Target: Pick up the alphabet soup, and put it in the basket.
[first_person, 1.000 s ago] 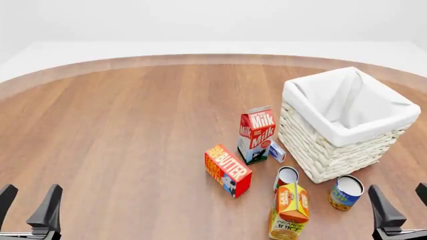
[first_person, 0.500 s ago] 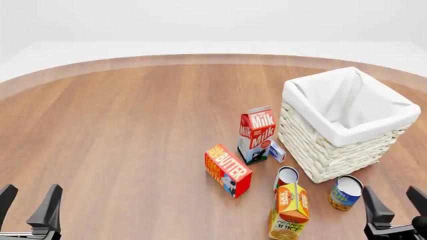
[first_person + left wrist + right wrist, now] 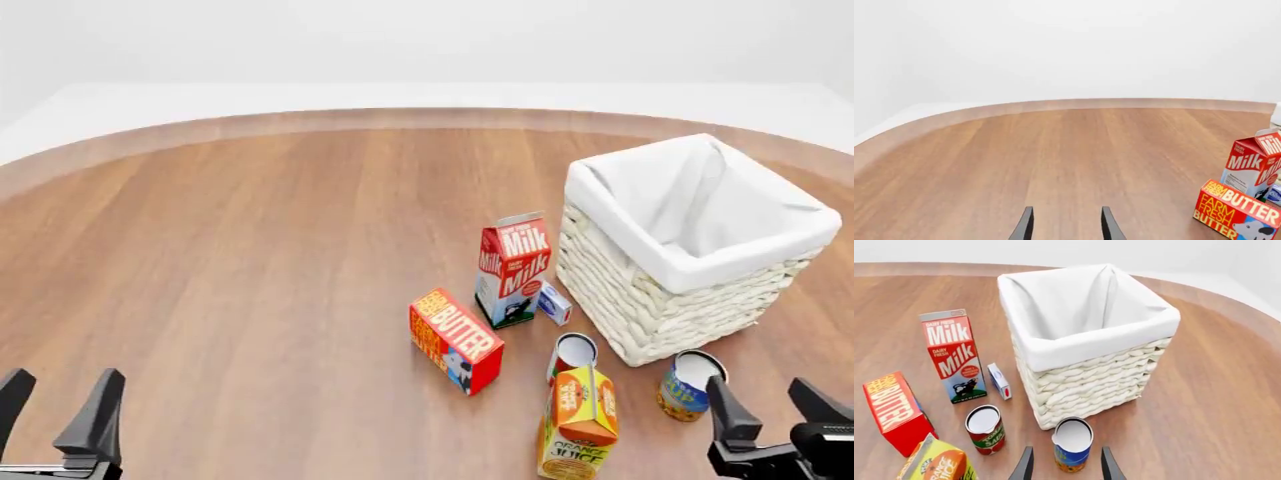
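Glossy wood-grain tabletop [image 3: 267,260]; cylindrical alphabet soup [image 3: 1072,444] beside woven basket [image 3: 1087,377], right tool [image 3: 1066,471] wide, left tool [image 3: 1066,230] wide.

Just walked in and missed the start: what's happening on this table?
Nothing is being held yet. The right hand is open and closing in on the alphabet soup, which stands upright on the table right beside the basket. The left hand waits open at the near edge, away from the groceries. The basket's visible interior shows only its cloth lining.
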Controlling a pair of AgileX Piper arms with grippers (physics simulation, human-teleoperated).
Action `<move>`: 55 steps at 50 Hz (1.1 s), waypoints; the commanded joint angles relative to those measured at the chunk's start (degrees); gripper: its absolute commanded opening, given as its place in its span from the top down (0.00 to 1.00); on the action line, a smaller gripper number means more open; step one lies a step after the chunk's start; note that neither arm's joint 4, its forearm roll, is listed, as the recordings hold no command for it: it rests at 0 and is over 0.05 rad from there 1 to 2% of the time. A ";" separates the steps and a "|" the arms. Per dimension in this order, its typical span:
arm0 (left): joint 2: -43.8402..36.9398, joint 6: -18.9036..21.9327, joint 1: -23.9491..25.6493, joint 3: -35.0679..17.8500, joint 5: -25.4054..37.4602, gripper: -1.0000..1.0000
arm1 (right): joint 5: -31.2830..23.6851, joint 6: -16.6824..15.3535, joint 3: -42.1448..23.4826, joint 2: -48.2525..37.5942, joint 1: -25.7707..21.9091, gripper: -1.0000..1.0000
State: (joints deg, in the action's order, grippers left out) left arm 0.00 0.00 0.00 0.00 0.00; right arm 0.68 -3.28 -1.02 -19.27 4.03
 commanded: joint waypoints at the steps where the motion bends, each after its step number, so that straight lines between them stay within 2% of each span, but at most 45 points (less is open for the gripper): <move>1: 0.00 0.00 0.00 0.00 0.00 0.00 | 3.17 0.13 1.00 -3.09 0.39 0.00; 13: 0.00 0.00 0.00 0.00 0.00 0.00 | 8.78 -0.14 0.99 -9.38 0.72 0.00; 17: 0.00 0.00 0.00 0.00 0.00 0.00 | 8.86 -0.14 0.99 -9.46 0.72 0.00; 18: 0.00 0.00 0.00 0.00 0.00 0.00 | 12.38 0.49 1.01 -13.38 0.70 0.00; 25: 0.00 0.00 0.00 0.00 0.00 0.00 | 14.05 0.68 1.01 -15.26 0.64 0.00; 26: 0.00 0.00 0.00 0.00 0.00 0.00 | 17.11 0.97 1.02 -19.13 0.23 0.00; 27: 0.00 0.00 0.00 0.00 0.00 0.00 | 17.60 0.94 1.02 -19.68 0.21 0.00; 31: 0.00 0.00 0.00 0.00 0.00 0.00 | 17.69 0.94 1.02 -19.77 0.21 0.00; 42: 0.00 0.00 0.00 0.00 0.00 0.00 | 22.19 0.78 1.02 -25.65 1.65 0.00; 55: 0.00 0.00 0.00 0.00 0.00 0.00 | 22.74 0.73 1.02 -27.36 1.84 0.00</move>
State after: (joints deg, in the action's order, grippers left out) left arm 0.00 0.00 0.00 0.00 0.00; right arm 21.87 -2.51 -0.01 -44.22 5.63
